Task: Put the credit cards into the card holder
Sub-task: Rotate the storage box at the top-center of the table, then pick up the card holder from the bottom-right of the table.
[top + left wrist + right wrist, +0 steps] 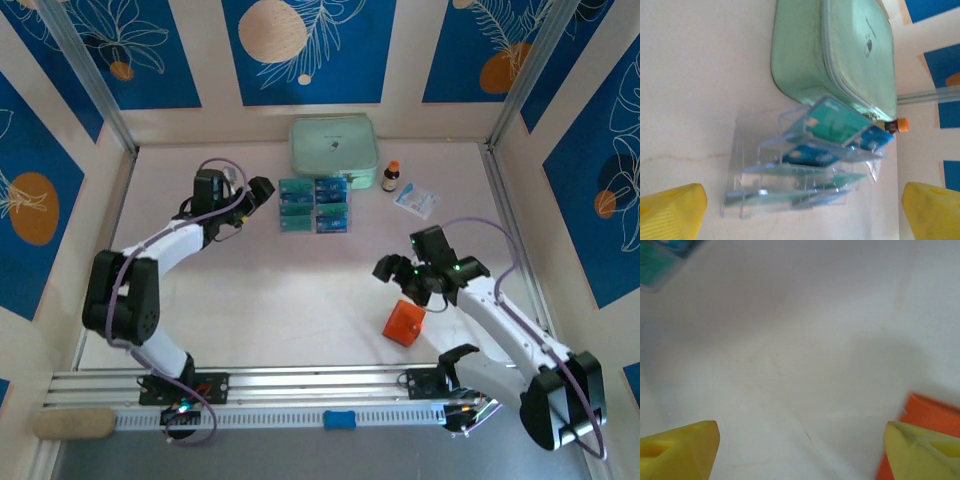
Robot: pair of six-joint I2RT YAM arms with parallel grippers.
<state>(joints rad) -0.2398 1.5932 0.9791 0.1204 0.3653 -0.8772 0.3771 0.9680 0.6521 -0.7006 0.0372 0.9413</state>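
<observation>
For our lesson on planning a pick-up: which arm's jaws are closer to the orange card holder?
The right arm: its jaws stand open close by the card holder; the left arm has its jaws facing the clear rack of credit cards, far off.

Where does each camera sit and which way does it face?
Top external: overhead, behind the bases, looking down on table, left arm, right arm.
Left wrist: faces rack of credit cards, mint case; left fingers below.
Right wrist: faces table, card holder lower right; right fingers below.
Shared: top and left wrist show rack.
</observation>
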